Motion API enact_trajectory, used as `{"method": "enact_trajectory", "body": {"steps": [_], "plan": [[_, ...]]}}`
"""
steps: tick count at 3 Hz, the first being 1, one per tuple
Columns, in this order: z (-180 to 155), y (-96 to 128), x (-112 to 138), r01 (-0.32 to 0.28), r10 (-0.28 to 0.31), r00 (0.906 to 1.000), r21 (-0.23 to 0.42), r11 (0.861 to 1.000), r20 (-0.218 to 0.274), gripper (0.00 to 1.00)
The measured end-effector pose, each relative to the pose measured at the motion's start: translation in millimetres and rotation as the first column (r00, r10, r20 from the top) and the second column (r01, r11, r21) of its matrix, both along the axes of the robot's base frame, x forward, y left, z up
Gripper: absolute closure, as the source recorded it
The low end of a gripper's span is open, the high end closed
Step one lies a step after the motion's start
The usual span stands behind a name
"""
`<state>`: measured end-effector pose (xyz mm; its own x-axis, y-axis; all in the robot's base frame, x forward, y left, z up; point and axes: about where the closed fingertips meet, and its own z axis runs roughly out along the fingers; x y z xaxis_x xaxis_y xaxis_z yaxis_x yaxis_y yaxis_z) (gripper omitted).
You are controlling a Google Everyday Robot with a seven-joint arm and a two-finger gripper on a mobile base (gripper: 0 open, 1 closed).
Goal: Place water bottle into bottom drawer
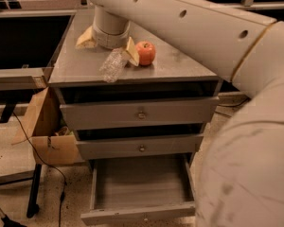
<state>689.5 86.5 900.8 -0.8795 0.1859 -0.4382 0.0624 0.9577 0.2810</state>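
The water bottle (111,65), clear and crinkled, lies on the grey cabinet top (180,67) near its front edge. My gripper (108,50) hangs over the top just behind the bottle. Its tan fingers (131,52) are spread open, one on the far left and one beside the bottle's upper end. It holds nothing. A red apple (145,52) sits just right of the gripper. The bottom drawer (142,186) is pulled out and open, its grey inside bare. My large white arm (203,27) crosses the top and right of the view.
Two upper drawers (141,113) with round knobs sit above the open one. A cardboard box (42,131) stands left of the cabinet. A black cable (49,162) and a black stand leg (33,193) lie on the floor at the left.
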Motion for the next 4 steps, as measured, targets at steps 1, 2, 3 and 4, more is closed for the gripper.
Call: {"method": "enact_trajectory", "body": {"steps": [1,2,3,4], "plan": [[-21,1,12,0.029,-0.031,0.9987,-0.051,0.998,-0.041,0.0],[-46,-3,19,0.05,-0.057,0.9942,-0.082,0.995,-0.091,0.0],[-66,-4,26,0.051,-0.063,0.9899,-0.091,0.995,-0.127,0.14],[-68,-4,28,0.044,-0.056,0.9894,-0.089,0.995,-0.134,0.38]]}}
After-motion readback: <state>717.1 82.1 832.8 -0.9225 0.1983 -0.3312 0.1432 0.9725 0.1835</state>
